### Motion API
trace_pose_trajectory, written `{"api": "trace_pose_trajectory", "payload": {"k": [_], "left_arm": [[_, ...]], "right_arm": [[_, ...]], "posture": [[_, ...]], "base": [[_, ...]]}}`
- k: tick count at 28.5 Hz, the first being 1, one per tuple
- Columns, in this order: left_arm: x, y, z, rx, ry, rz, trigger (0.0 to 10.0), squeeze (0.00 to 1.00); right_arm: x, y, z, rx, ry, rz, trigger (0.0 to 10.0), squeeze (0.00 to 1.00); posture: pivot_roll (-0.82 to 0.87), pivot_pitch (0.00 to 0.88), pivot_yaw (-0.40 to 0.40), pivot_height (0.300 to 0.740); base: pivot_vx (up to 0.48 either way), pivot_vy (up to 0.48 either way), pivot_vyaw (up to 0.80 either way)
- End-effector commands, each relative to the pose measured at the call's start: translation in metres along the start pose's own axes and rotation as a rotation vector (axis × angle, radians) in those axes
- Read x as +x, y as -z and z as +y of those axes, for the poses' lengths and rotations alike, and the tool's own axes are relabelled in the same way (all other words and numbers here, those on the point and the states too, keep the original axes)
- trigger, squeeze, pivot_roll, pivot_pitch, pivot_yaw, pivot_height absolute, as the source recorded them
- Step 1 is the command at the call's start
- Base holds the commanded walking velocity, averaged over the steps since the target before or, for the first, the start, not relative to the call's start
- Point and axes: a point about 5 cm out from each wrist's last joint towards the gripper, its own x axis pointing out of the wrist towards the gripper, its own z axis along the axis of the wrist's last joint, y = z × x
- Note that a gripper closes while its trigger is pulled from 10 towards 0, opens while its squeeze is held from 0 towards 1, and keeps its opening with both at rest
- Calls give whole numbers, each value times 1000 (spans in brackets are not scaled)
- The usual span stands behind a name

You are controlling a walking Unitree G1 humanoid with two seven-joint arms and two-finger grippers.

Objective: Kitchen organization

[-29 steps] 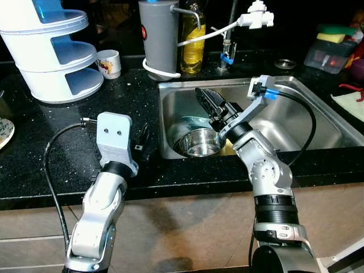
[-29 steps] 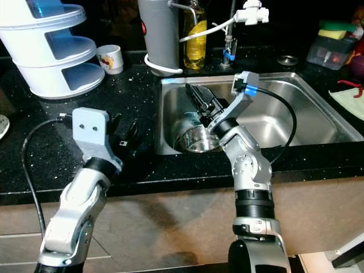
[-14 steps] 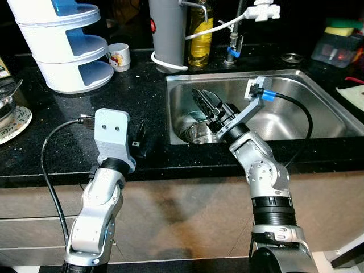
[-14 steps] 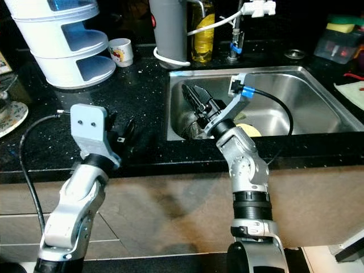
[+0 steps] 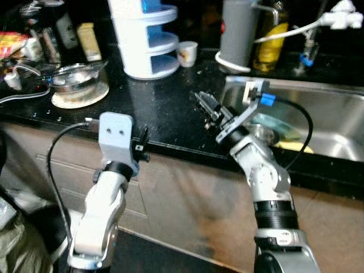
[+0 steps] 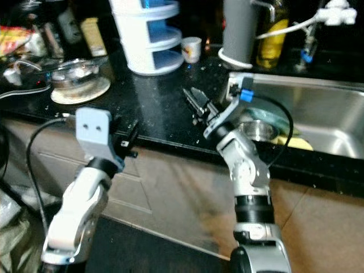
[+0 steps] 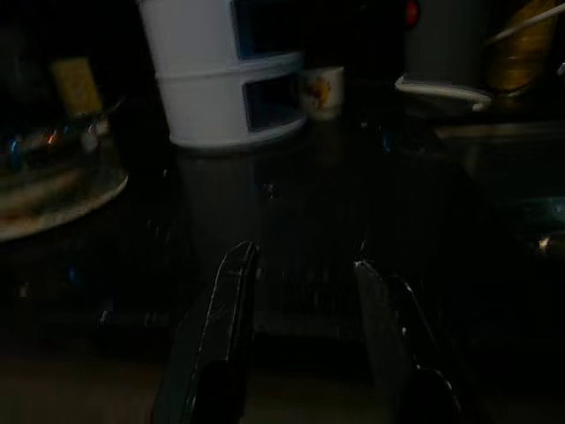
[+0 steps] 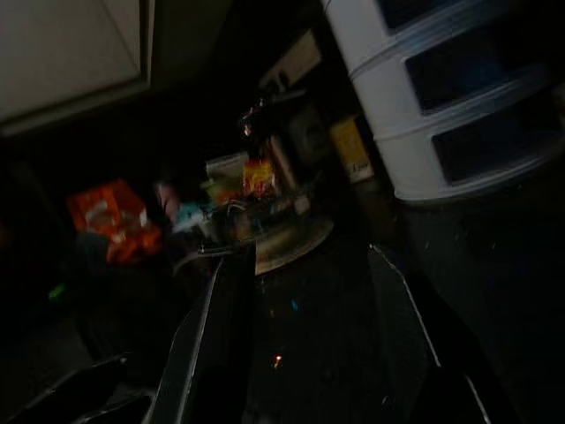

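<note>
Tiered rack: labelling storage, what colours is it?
White with blue shelves, clearest in the left eye view.

Glossy black speckled counter (image 5: 165,108) (stone-like); brushed steel sink (image 5: 335,114).

Sink (image 5: 341,108) cut off at right edge — clutter (image 5: 34,40) blurred.

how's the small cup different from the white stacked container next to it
The small cup is short, open-topped and carries a coloured print; the white stacked container is far taller, with tiers showing blue openings. The cup stands nearer the grey canister. Both are white and upright on the black counter.
</note>
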Motion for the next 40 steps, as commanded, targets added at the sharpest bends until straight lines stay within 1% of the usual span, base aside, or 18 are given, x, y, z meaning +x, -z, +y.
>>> {"api": "trace_pose_trajectory", "payload": {"k": [1,5,11,14,17,20,24,25,26,27,28,30,32,36,40], "left_arm": [[-1,2,2,14,-8,8,10000,0],[0,2,1,11,-2,8,10000,0],[-1,1,1,7,-1,8,10000,0],[-3,0,0,-23,30,-5,10000,0],[-4,-1,-1,-33,40,-12,10000,0],[-4,0,-1,-49,41,-14,10000,0],[-4,1,0,-76,36,-6,10000,0],[-4,6,-2,-118,44,27,10000,0],[-4,6,-2,-118,44,27,10000,0],[-4,11,-4,-132,61,66,10000,0],[-4,12,-5,-129,69,80,10000,0],[-5,8,-7,-139,109,40,10000,0],[-5,8,-8,-136,111,38,10000,0],[-6,9,-6,-139,98,41,10000,0],[-6,6,-1,-162,67,19,10000,0]], "right_arm": [[3,2,6,-2,-26,2,10000,0],[5,5,8,-23,-22,21,10000,0],[5,7,10,-26,-41,32,10000,0],[4,9,16,-95,-96,62,10000,0],[4,8,16,-104,-97,54,10000,0],[4,7,17,-142,-105,62,10000,0],[4,7,18,-153,-121,71,10000,0],[3,8,19,-156,-128,74,10000,0],[3,8,19,-156,-128,74,10000,0],[3,9,20,-158,-134,76,10000,0],[3,10,20,-158,-136,76,10000,0],[4,11,22,-163,-144,78,10000,0],[4,11,23,-171,-143,81,10000,0],[6,11,22,-162,-128,71,10000,0],[6,10,22,-173,-131,75,10000,0]], "posture": [[63,0,7,740],[59,0,7,740],[62,0,4,740],[61,0,2,740],[60,0,2,740],[58,0,4,740],[58,0,4,740],[59,0,4,740],[59,0,4,740],[63,0,4,740],[64,0,4,740],[64,0,4,740],[64,0,4,740],[63,0,7,740],[62,0,6,740]], "base": [[-296,0,763],[-301,0,192],[-298,0,0],[0,0,0],[0,0,729],[0,0,771],[0,0,770],[0,0,769],[0,0,769],[0,0,769],[0,0,769],[0,0,769],[0,0,769],[0,0,0],[278,0,0]]}}
